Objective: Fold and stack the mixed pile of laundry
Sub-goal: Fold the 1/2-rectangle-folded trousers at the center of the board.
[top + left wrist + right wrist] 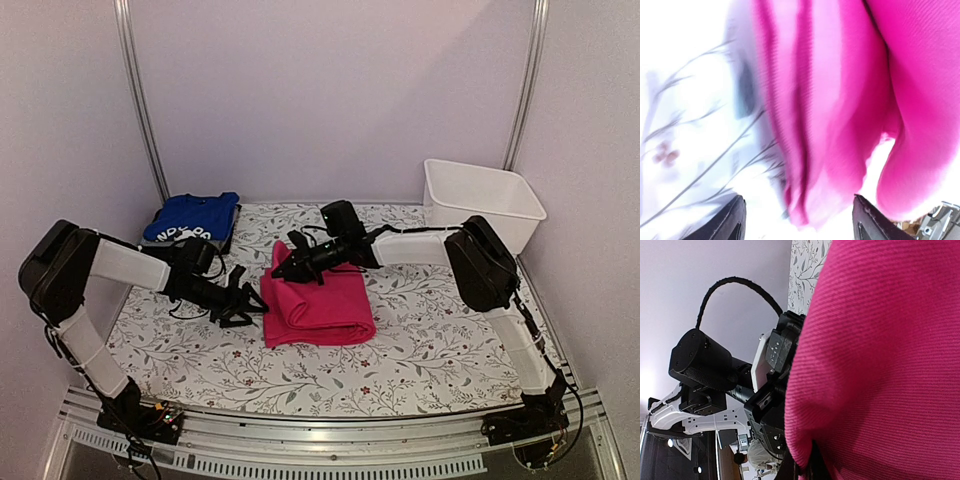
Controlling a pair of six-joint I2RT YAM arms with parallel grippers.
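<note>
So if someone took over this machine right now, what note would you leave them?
Left gripper: jaws open, holding nothing, beside the left edge of the pink garment.
Right gripper: shut on the far-left corner of the pink garment.
Blue garment: folded, at the far left of the table.
Done: blue folded; pink partly folded.
To do: finish folding pink, then probably stack it on the blue.

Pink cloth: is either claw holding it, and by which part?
The right gripper pinches the pink garment at its raised far-left corner; the left gripper is open, holding nothing.
</note>
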